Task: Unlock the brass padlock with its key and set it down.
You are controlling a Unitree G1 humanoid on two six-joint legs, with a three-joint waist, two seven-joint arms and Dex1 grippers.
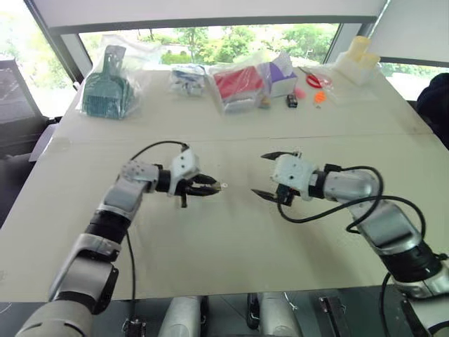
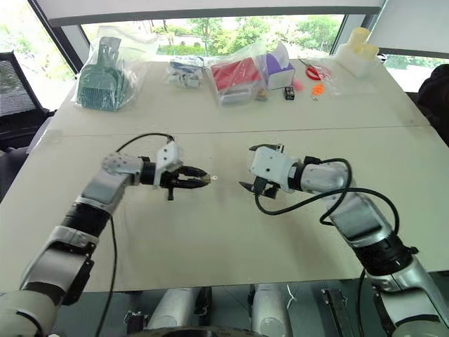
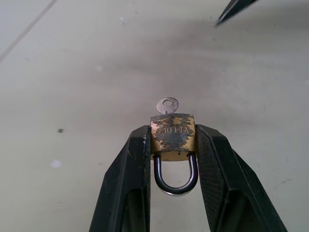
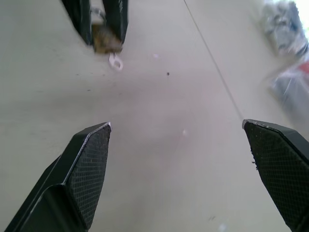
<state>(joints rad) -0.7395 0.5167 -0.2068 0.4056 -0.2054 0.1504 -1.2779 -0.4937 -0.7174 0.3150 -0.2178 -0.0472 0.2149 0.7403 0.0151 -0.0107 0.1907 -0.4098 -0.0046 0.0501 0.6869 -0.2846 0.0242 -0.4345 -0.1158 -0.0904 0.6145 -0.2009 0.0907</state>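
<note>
My left gripper (image 1: pixel 210 186) is shut on the brass padlock (image 3: pixel 173 135), pinching its worn yellow body between both fingers above the table. The silvery shackle (image 3: pixel 176 179) loops back toward the wrist and looks closed. The key (image 3: pixel 167 105) sticks out of the lock's outer end, pointing toward my right gripper (image 1: pixel 259 174). That gripper hovers a short way off, facing the lock, open wide with nothing between its fingers (image 4: pixel 91 159). From the right wrist, the padlock (image 4: pixel 107 41) and key (image 4: pixel 116 62) show ahead, held in the left gripper.
The beige table (image 1: pixel 231 246) has a seam across its middle. Along the far edge lie a bagged green item (image 1: pixel 109 88), a small bagged bundle (image 1: pixel 188 78), a red bagged item (image 1: pixel 238 84), a purple box (image 1: pixel 280 74), red scissors (image 1: pixel 313 79) and a white container (image 1: pixel 358 60).
</note>
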